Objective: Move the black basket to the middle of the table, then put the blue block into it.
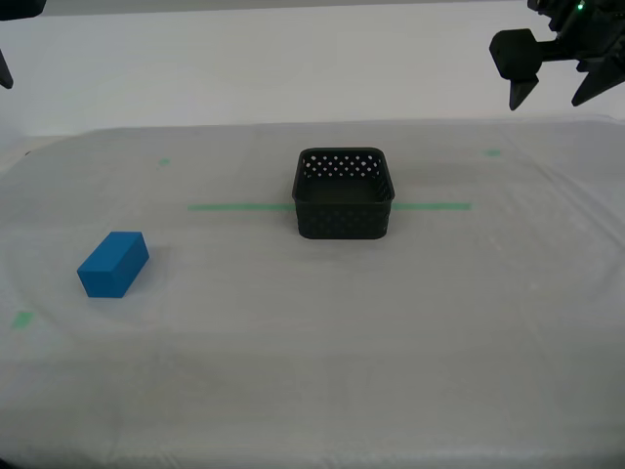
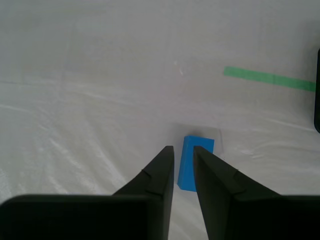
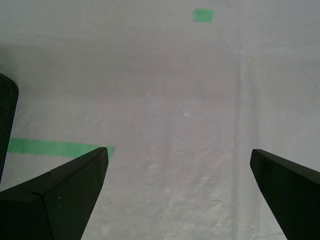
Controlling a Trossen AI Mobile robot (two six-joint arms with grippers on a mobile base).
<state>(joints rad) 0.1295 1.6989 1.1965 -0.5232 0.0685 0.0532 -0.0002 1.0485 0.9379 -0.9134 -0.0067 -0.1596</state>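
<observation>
The black basket [image 1: 344,192] stands upright and empty on the green tape line [image 1: 234,206], near the middle of the table [image 1: 322,371]. The blue block [image 1: 113,263] lies on the cloth at the exterior view's left. My first gripper [image 1: 553,96] hangs wide open and empty, high at the exterior view's far right; its view shows the basket's rim [image 3: 6,115] at the edge. My second gripper [image 2: 182,150] is high above the blue block [image 2: 195,160], its fingers almost together with nothing between them. Only a dark bit of that arm [image 1: 4,70] shows in the exterior view.
Small green tape marks lie on the cloth: [image 1: 164,161], [image 1: 493,151], [image 1: 21,319]. The tape line continues past the basket at the exterior view's right [image 1: 435,206]. Bare cloth lies between the block and the basket. A pale wall stands behind the table.
</observation>
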